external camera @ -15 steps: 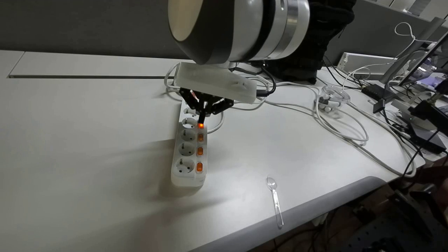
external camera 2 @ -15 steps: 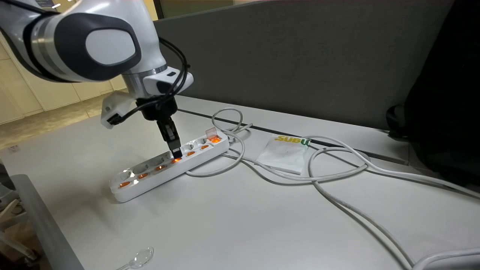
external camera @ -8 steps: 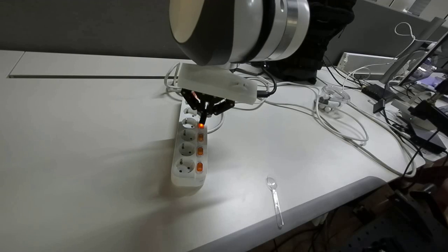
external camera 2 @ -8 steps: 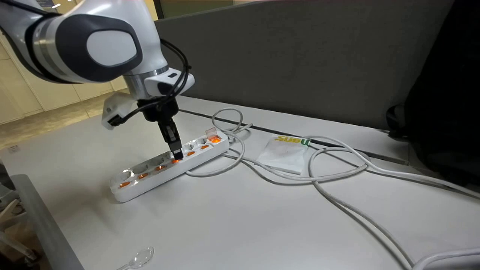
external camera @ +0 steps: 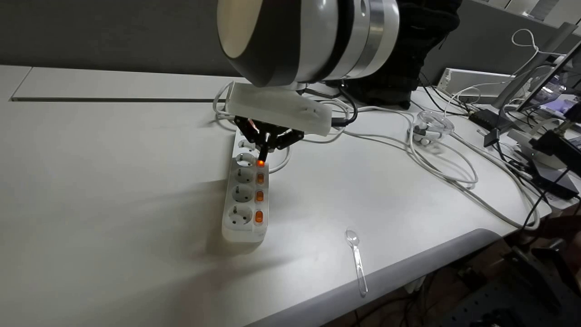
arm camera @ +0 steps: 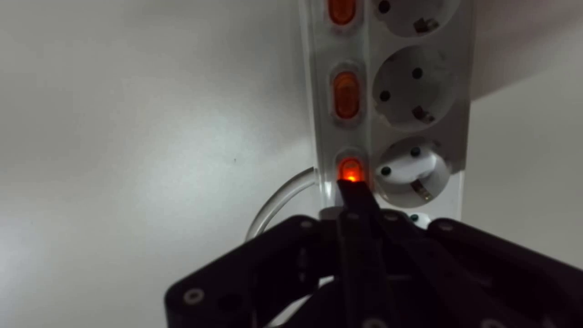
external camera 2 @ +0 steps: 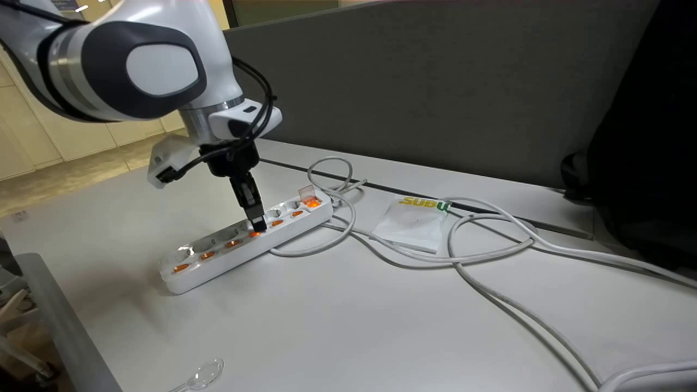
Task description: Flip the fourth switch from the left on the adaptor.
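I am judging this to be the press itself: my hand (arm camera: 354, 189) is resting over the fourth switch (arm camera: 351, 169) of the adaptor (external camera 2: 245, 251), its fingers standing together with nothing showing between them. The adaptor is lying flat on the counter (external camera 2: 392, 321), its row of orange switches (external camera 2: 207, 255) running along one long edge and its round sockets (arm camera: 413, 91) sitting beside them. Counting in an exterior view from the adaptor's plain end towards the end where a big switch (external camera 2: 312, 203) is glowing beside a raised cover (external camera 2: 306, 192), I am making it four at my fingertips, so I am taking my aim as right.

In the wrist view the tips are covering the part of that switch nearer the adaptor's big-switch end; the rest is showing, and glowing. Whether the tips are pressing on it or only hovering just above, I am not able to tell. The third switch (arm camera: 346, 95), further towards the adaptor's plain end, is looking dim.

I am not reading the glow as proof of a finished flip. If the switch is needing more, the next move is calling for a short, straight push on that covered part, without my sliding onto the fifth switch (external camera 2: 277, 222) or shoving the adaptor along. If it is sitting flipped already, I am only needing to lift straight up from the adaptor.
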Available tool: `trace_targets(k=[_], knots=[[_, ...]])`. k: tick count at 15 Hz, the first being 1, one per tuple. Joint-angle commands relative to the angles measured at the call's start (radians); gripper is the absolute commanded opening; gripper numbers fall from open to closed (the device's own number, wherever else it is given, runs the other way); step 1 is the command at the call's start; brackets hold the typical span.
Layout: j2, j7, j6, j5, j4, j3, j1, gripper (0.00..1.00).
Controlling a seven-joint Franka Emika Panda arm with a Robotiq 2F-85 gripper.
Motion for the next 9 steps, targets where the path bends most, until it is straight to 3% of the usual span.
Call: trace_targets(k=[1, 5, 9], knots=[[0.050, 0.044, -0.024, -0.004, 0.033, -0.014, 0.010, 0.00], [0.069, 0.054, -0.056, 0.007, 0.050, -0.005, 0.000, 0.00], [0.062, 0.021, -0.120, 0.075, 0.066, 0.047, -0.057, 0.00]])
